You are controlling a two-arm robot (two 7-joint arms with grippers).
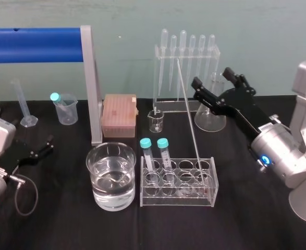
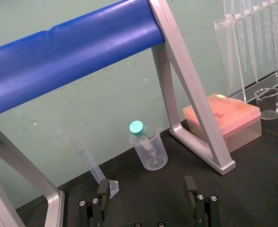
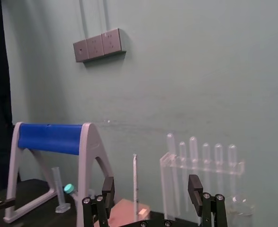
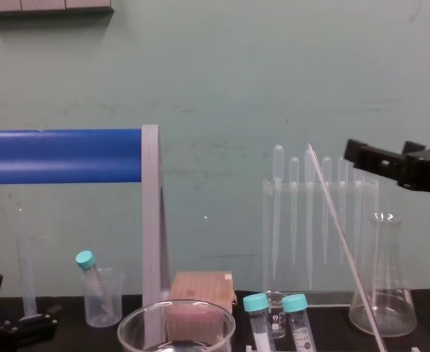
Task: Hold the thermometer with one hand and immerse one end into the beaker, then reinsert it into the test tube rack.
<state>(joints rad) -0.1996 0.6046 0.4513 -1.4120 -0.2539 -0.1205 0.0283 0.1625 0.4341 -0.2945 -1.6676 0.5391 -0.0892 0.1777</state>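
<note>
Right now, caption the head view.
Right gripper, open, near the thermometer leaning in the rack beside the beaker; left gripper parked left.

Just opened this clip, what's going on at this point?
The long, thin whitish glass thermometer leans in the clear plastic test tube rack, with nothing gripping it. The right gripper is raised just right of its upper end, fingers open and not touching it. The large clear glass beaker, holding clear liquid, sits left of the rack. The left gripper is low at the table's left side, fingers open. The dip has not yet begun.
</note>
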